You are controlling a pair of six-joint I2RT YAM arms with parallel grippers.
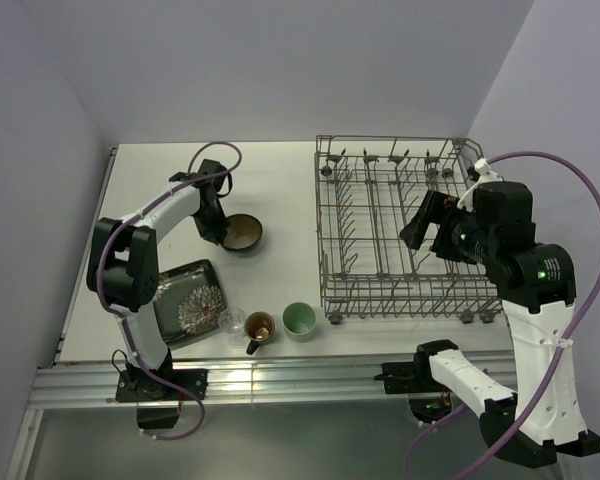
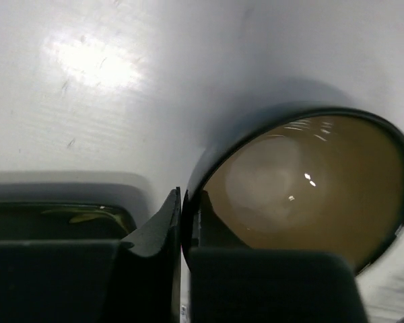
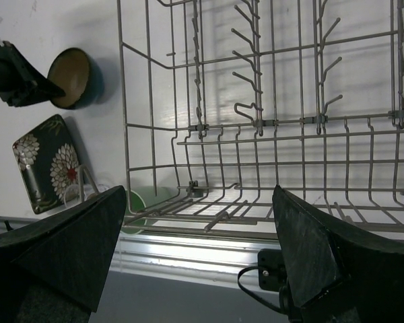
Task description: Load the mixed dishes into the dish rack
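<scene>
At bowl (image 2: 289, 188) rim, left tool (image 2: 182, 208) clamps.

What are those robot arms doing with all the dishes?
They are loading dishes into the dish rack. The left tool pinches the rim of the dark bowl on the table. The right tool hangs open above the rack, with no dishes in it yet. The floral plate, clear glass, brown mug and pale green cup wait on the table.

The left hand (image 2: 183, 205) pinches the rim of the dark bowl (image 2: 303, 182) on the white table (image 2: 87, 101).
</scene>
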